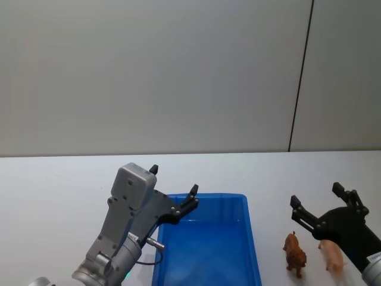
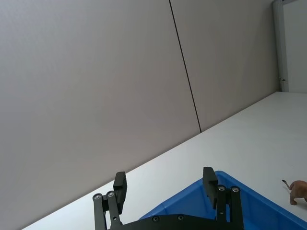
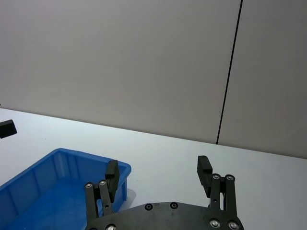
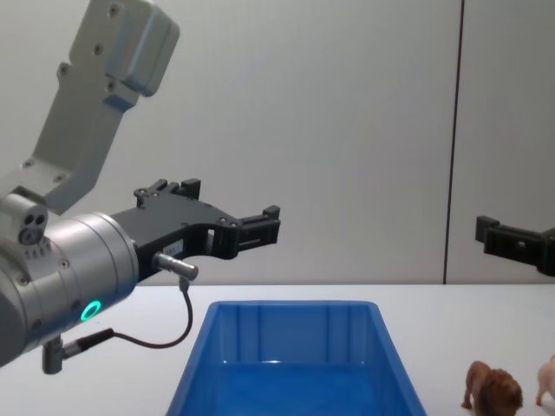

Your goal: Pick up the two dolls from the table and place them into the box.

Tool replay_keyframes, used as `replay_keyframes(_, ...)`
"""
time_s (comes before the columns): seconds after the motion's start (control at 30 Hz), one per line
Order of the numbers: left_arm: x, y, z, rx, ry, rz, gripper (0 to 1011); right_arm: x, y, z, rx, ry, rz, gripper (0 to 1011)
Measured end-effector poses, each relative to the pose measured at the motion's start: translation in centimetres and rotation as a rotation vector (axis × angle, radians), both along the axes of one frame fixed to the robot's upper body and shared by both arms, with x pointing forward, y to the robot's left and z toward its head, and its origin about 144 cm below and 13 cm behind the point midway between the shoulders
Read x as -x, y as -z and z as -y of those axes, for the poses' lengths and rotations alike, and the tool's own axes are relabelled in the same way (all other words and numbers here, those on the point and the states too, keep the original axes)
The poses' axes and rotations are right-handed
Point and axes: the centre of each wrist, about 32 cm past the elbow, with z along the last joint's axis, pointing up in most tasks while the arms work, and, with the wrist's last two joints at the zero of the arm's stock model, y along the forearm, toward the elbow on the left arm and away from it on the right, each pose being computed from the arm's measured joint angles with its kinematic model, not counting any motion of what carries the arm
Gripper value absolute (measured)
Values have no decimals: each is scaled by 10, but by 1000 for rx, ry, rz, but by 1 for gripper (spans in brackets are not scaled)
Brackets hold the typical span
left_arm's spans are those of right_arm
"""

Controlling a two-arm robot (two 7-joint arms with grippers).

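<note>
Doll in pink by spread right end effector in head view, cropped in chest view; left end effector spread.

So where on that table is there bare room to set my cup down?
The table is bare behind the box up to the wall, and left of the left gripper. It's crowded at the near right: the brown doll and pink doll stand side by side beneath the open right gripper.
</note>
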Motion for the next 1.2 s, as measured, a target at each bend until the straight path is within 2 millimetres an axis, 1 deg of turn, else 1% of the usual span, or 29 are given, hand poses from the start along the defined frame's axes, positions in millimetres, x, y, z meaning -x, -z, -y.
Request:
replay_keyframes(0.8, 0, 0, 0, 0, 0, 0, 1001, 0, 0, 0, 0, 0, 0, 1001)
replay_keyframes(1.07, 0, 0, 0, 0, 0, 0, 1001, 0, 1, 9, 3, 1, -8, 1001)
replay_keyframes(1.2, 0, 0, 0, 0, 0, 0, 1001, 1, 2, 19, 8, 1, -28, 1001)
